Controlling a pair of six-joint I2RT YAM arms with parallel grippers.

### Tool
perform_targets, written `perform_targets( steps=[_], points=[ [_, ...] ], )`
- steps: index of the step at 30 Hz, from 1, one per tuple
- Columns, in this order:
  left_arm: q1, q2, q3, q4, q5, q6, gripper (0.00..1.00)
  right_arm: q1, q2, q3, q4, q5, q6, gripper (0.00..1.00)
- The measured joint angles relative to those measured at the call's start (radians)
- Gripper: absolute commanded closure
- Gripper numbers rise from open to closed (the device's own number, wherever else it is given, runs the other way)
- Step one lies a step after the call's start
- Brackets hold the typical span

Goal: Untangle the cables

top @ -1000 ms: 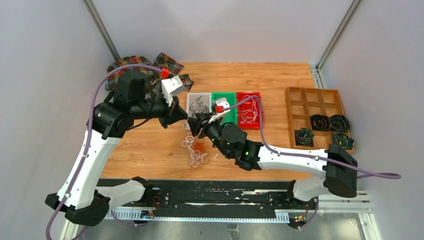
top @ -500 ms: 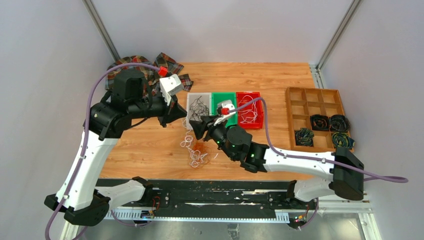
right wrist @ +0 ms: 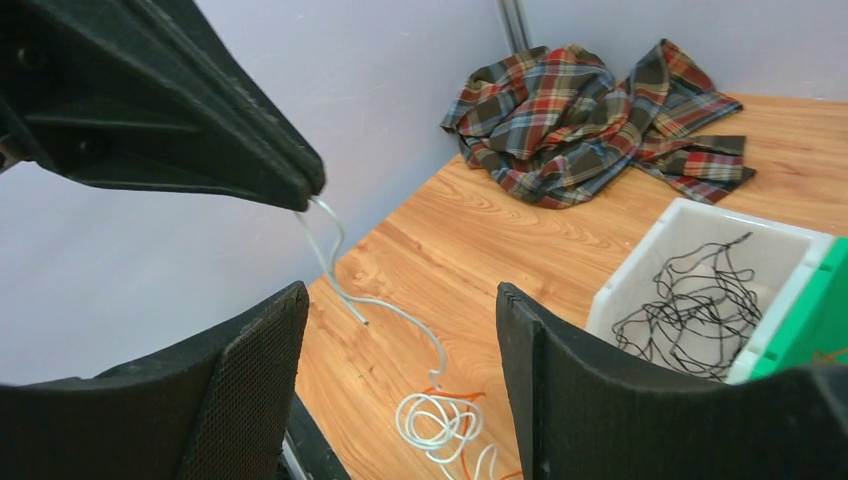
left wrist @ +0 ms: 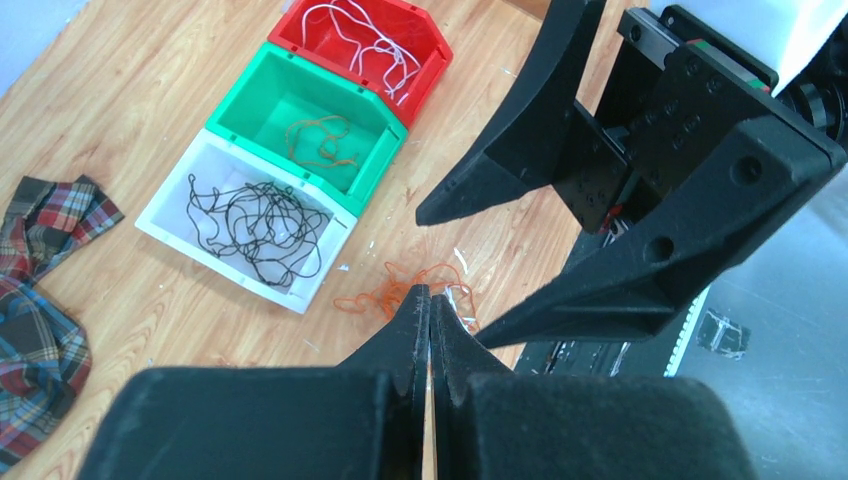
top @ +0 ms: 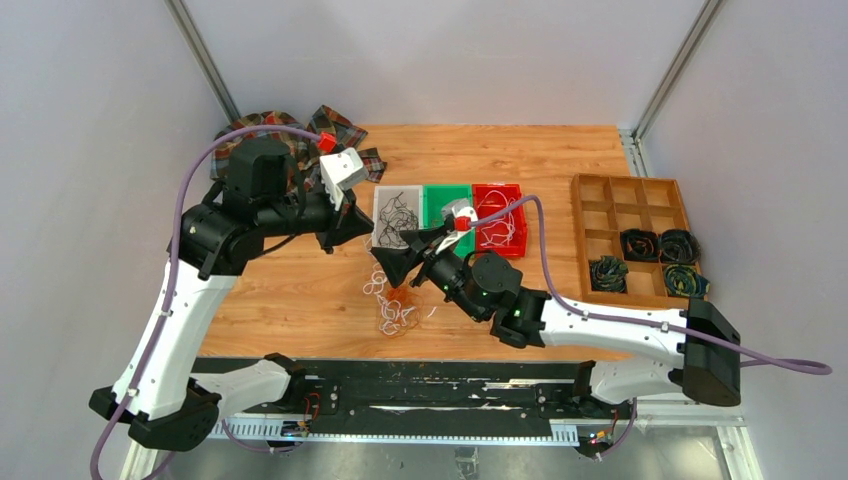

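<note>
**A:** What is hard to make out?

**B:** From above, the left gripper (top: pixel 368 232) hangs at the near corner of the white bin (top: pixel 378 205), and whatever it pinches is too thin to see. The right wrist view settles it. The jaws are pressed together on one white cable (right wrist: pixel 335 260), which trails down to the tangle (right wrist: pixel 440 420) on the table.

**A:** And the right gripper?

**B:** The right gripper (right wrist: pixel 402 290) is spread wide with nothing between its fingers. It sits just on the near side of the white bin, close to the left gripper. From above, its wrist covers part of the green bin (top: pixel 445 195), which touches the white bin.

**A:** Where are the other cables?

**B:** The tangle (top: pixel 392 305) of white and orange-brown strands lies near the white bin, toward the arm bases. I cannot tell which strand crosses which. Black cables (left wrist: pixel 260 225) fill the white bin. An orange-brown cable (left wrist: pixel 320 140) lies in the green bin. The red bin (left wrist: pixel 425 55) beyond it holds white ones and is cut off by the frame.

**A:** The surface and the room?

**B:** It is a wood-grain table (top: pixel 500 150) with pale flecks. A plaid cloth (top: pixel 340 128) is crumpled behind the white bin. A wooden tray (top: pixel 625 205) sits well apart, past the red bin. The walls are plain grey.
</note>
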Motion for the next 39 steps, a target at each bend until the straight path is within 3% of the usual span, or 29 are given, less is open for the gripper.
perform_targets(
  steps=[17, 28, 39],
  points=[
    [-0.005, 0.002, 0.000, 0.000, 0.000, -0.001, 0.99, 0.003, 0.072, 0.072, 0.042, 0.014, 0.002, 0.39],
    [-0.005, -0.012, 0.000, 0.000, 0.014, -0.002, 0.99, 0.003, 0.130, 0.091, 0.044, 0.060, -0.005, 0.54],
    [-0.005, -0.019, 0.000, 0.000, 0.024, -0.004, 0.99, 0.003, 0.127, 0.091, 0.059, 0.024, -0.013, 0.44]
  ],
)
